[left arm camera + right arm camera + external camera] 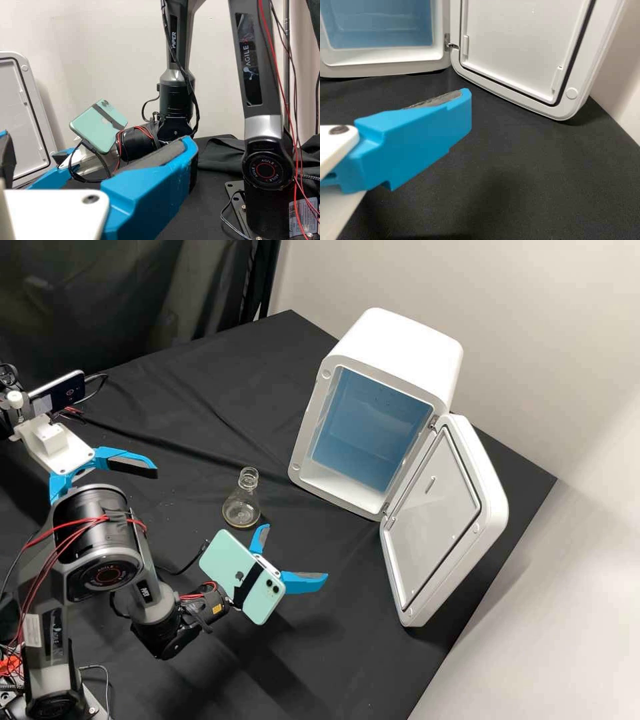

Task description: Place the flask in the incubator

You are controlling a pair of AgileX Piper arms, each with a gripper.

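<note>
Black matte cloth covers the bench (200,393), lying slightly rumpled, with a plain pale wall behind it at 1 o'clock and dark drapery at 11 o'clock.

Largest on the bench is the incubator (400,347), a smooth white plastic box with rounded corners and a pale blue, flat-walled cavity. It sits at 2 o'clock from the bench's middle. Its door (443,520) is swung wide open, hinged on the side away from the arms and hanging at 4 o'clock from the box. The door's inner face is a flat white panel ringed by a grey seal.

Two dark grey arms of tubular links and fat cylindrical joints come in from 8 and 9 o'clock, with thin red wires looped around them. A glossy mint-green phone (243,577) is strapped to the right arm's wrist, and a dark phone (57,395) rides on the left arm's white bracket.

The left gripper (100,480) hangs at 9 o'clock from the flask, well apart from it. Its angular blue fingers are spread wide and hold nothing. The right gripper (297,552) is low over the cloth at 5 o'clock from the flask and near it, its wedge-shaped fingers likewise splayed and bare.

The flask (241,503) is a small conical vessel of clear glass with a narrow neck. It stands upright on the cloth outside the incubator, at 8 o'clock from the open cavity.
</note>
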